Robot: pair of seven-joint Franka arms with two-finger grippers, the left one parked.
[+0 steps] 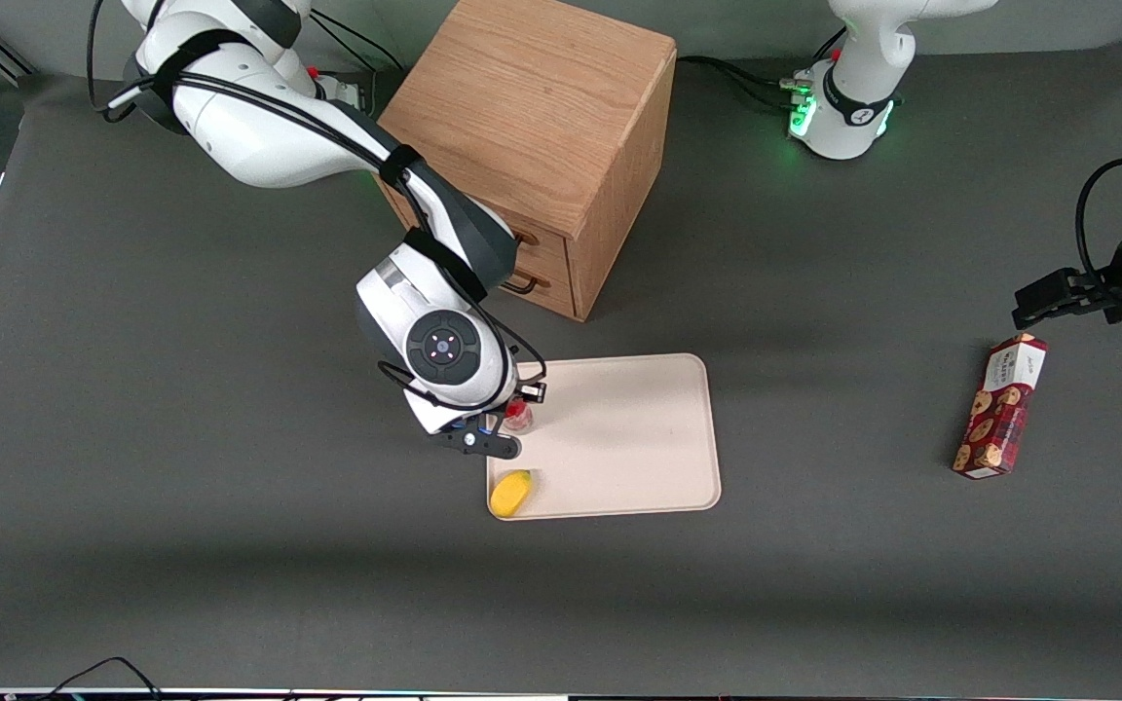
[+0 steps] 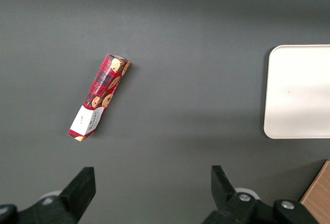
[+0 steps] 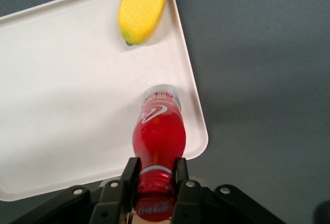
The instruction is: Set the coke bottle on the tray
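Your pincer (image 3: 155, 182) is clamped on the bottle (image 3: 158, 136) neck over the tray (image 3: 77, 79), inside the rim; release now and it should stay on the tray.

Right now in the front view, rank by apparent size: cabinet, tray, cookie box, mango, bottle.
1. Cabinet
2. Tray
3. Cookie box
4. Mango
5. Bottle, mostly hidden by the gripper that holds it over the tray, so its rank is unsure.

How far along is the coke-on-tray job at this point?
Done: the coke bottle is grasped at its neck and carried over the tray, near the yellow fruit. In hand: the end effector grips it upright. Left: release and retreat; whether its base touches the tray is unclear.
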